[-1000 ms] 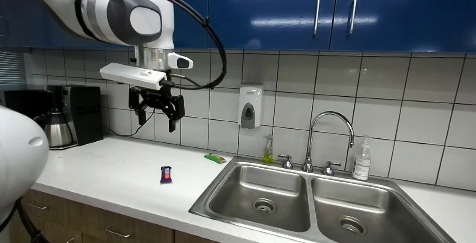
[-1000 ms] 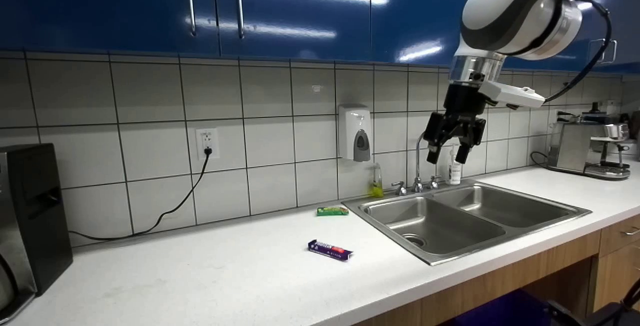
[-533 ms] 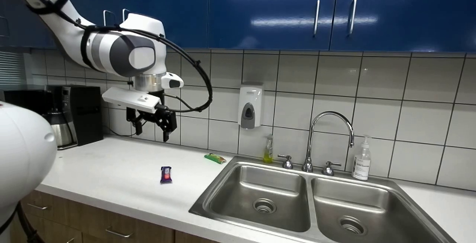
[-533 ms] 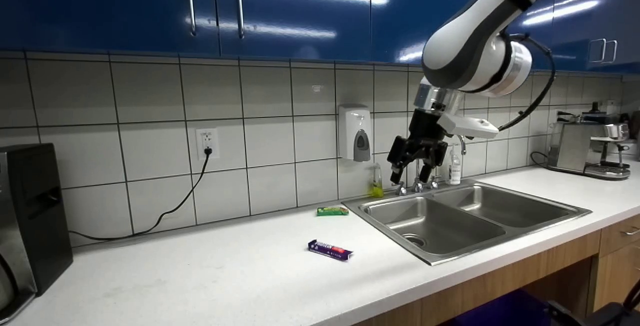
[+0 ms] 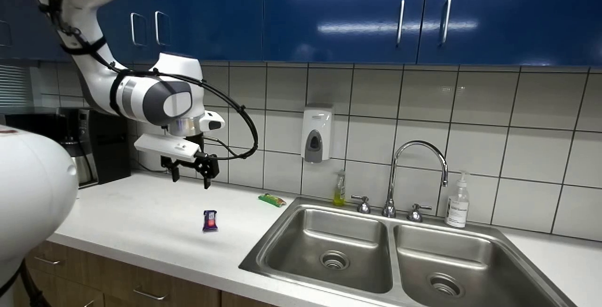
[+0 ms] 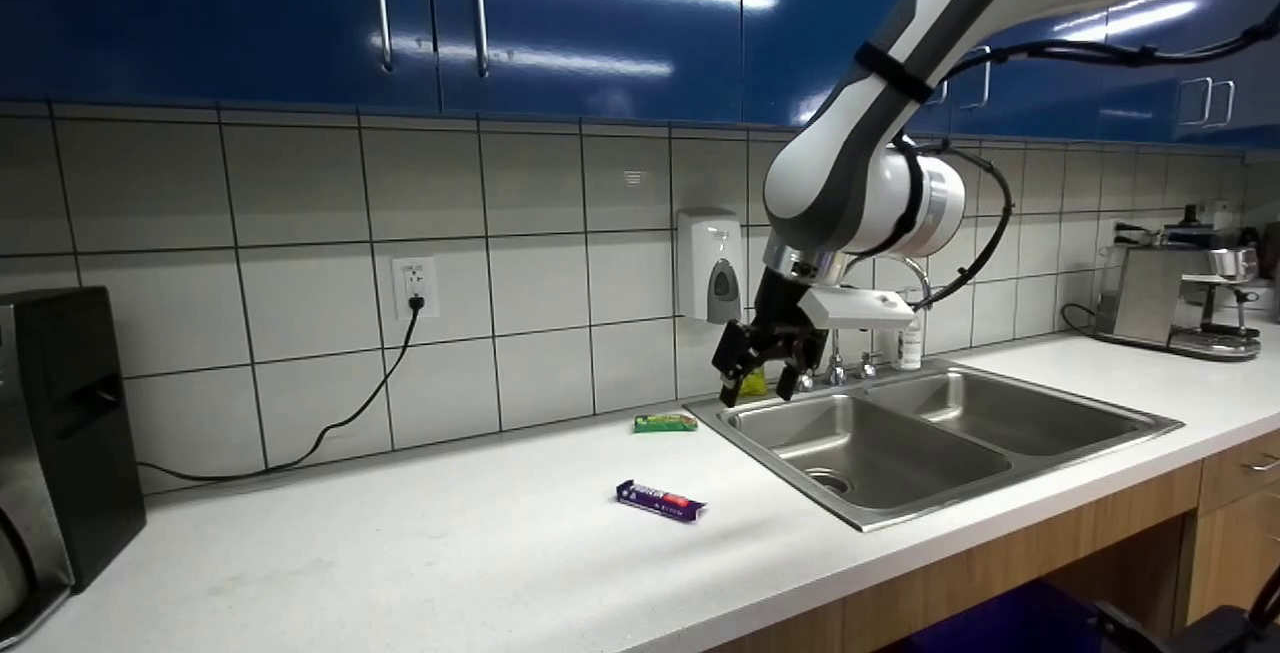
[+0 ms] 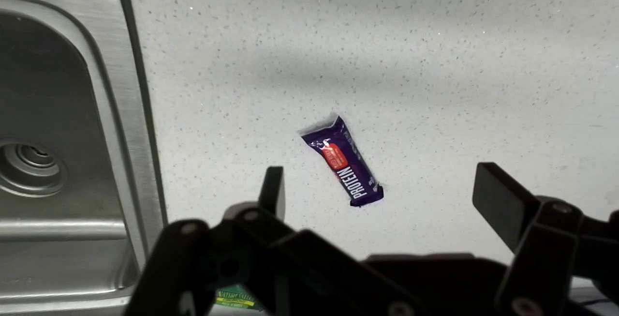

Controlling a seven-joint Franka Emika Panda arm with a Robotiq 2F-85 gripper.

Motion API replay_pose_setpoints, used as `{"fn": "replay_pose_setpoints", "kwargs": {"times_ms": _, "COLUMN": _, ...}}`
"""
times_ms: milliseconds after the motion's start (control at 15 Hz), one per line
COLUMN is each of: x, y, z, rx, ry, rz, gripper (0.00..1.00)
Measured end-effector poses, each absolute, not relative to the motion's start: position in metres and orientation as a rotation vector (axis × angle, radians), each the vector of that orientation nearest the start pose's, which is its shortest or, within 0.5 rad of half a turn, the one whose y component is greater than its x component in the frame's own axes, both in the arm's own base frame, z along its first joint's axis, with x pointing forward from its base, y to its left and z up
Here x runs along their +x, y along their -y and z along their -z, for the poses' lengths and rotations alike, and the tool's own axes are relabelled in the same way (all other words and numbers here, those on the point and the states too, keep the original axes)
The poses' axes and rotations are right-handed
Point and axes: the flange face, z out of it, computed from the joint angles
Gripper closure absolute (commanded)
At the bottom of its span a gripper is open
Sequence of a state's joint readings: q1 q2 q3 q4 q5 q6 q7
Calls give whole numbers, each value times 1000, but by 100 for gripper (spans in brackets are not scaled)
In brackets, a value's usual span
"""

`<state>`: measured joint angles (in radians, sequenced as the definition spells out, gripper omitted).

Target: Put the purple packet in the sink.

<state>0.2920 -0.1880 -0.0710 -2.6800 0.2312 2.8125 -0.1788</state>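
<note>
The purple packet, a small dark purple bar wrapper with a red patch, lies flat on the white counter left of the sink in both exterior views [image 5: 210, 221] [image 6: 660, 501]. In the wrist view the packet [image 7: 344, 163] lies slanted, ahead of and between the fingertips, nearer the left finger. My gripper [image 5: 191, 181] is open and empty, above the counter and apart from the packet; it also shows in an exterior view [image 6: 758, 395] and the wrist view [image 7: 380, 180]. The steel double-basin sink [image 5: 395, 264] also shows in an exterior view [image 6: 775, 463] and at the wrist view's left [image 7: 129, 127].
A green wrapper [image 5: 272, 200] lies near the wall by the sink's corner. A chrome faucet [image 5: 392, 175], a yellow-green bottle [image 5: 339, 192] and a pump bottle [image 5: 457, 208] stand behind the basins. A wall dispenser [image 5: 317, 133] hangs above. A black coffee machine [image 5: 106, 147] stands on the counter.
The arm has come down, and the gripper is lower and nearer the counter, shifted left in the second exterior view. Its fingers stay open. The packet has not moved.
</note>
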Motion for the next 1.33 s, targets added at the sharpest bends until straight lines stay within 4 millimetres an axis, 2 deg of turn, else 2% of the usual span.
{"fn": "replay_pose_setpoints", "kwargs": {"times_ms": 467, "x": 473, "y": -124, "z": -297, "rx": -2962, "ry": 345, "rz": 504, "gripper": 0}}
{"fn": "replay_pose_setpoints", "kwargs": {"times_ms": 733, "x": 496, "y": -133, "z": -282, "rx": -2968, "ry": 372, "rz": 502, "gripper": 0}}
{"fn": "replay_pose_setpoints", "kwargs": {"times_ms": 1133, "x": 528, "y": -142, "z": -260, "rx": -2998, "ry": 556, "rz": 497, "gripper": 0}}
{"fn": "replay_pose_setpoints", "kwargs": {"times_ms": 1333, "x": 536, "y": -146, "z": -248, "rx": -3012, "ry": 635, "rz": 485, "gripper": 0}}
